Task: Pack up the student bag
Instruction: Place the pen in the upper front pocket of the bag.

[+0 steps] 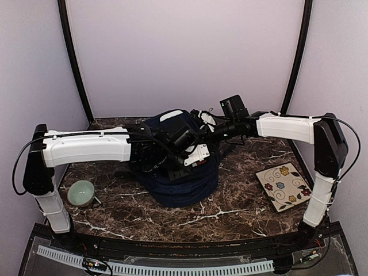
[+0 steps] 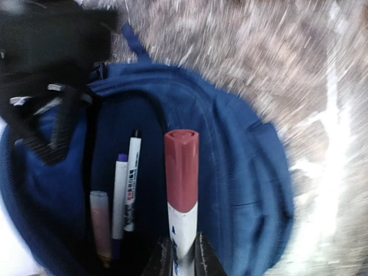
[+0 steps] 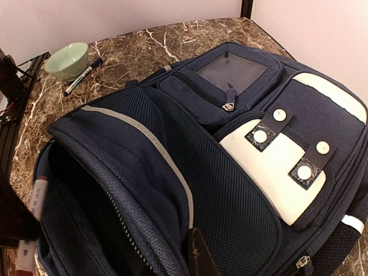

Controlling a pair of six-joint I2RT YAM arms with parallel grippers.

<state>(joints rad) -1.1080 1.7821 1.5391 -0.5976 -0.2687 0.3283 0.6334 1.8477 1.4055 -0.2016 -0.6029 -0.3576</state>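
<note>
Student bag [image 1: 184, 187] lies at the middle of the table [image 1: 230, 213], main mouth open. Far left: green bowl [image 1: 80, 192] with a loose pen [image 3: 83, 72] beside it, not yet packed. Left pincer [image 2: 183, 256] pinches a red-capped marker [image 2: 181, 167] over the opening; three pens [image 2: 127, 184] lie inside. Right pincer [image 3: 196, 256] is pressed together on the flap's rim, apparently holding the mouth open. Flowered tile [image 1: 283, 187] sits far right, outside the bag. Judged partway done. Only the left wrist view shows the contents; only the right wrist view shows the loose pen clearly.
</note>
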